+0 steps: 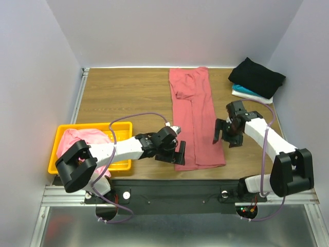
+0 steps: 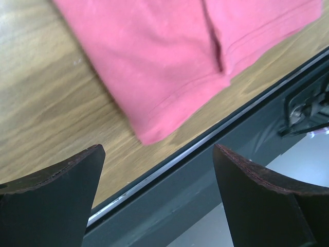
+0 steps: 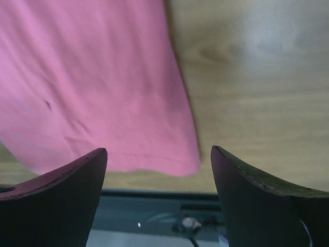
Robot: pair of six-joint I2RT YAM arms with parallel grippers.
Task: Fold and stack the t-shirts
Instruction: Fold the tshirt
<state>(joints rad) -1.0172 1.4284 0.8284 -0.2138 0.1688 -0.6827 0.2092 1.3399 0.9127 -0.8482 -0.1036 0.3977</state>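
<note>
A large dusty-red t-shirt (image 1: pixel 193 118) lies folded into a long strip down the middle of the table. My left gripper (image 1: pixel 177 153) hovers open at its near left corner. In the left wrist view that corner (image 2: pixel 154 62) lies beyond the gripper (image 2: pixel 158 148), with nothing between the fingers. My right gripper (image 1: pixel 224 135) hangs open just right of the strip's near end. The right wrist view shows the shirt's near right corner (image 3: pixel 92 92) ahead of the empty gripper (image 3: pixel 158 150). A light pink t-shirt (image 1: pixel 79 140) is bunched in the basket. A folded black t-shirt (image 1: pixel 257 77) rests at the back right.
The yellow basket (image 1: pixel 53 157) stands at the near left of the wooden table (image 1: pixel 123 95). Under the black shirt lie folded teal and white cloths (image 1: pixel 245 93). The table's near metal edge (image 2: pixel 169 159) runs close to both grippers. Walls close in the left, back and right.
</note>
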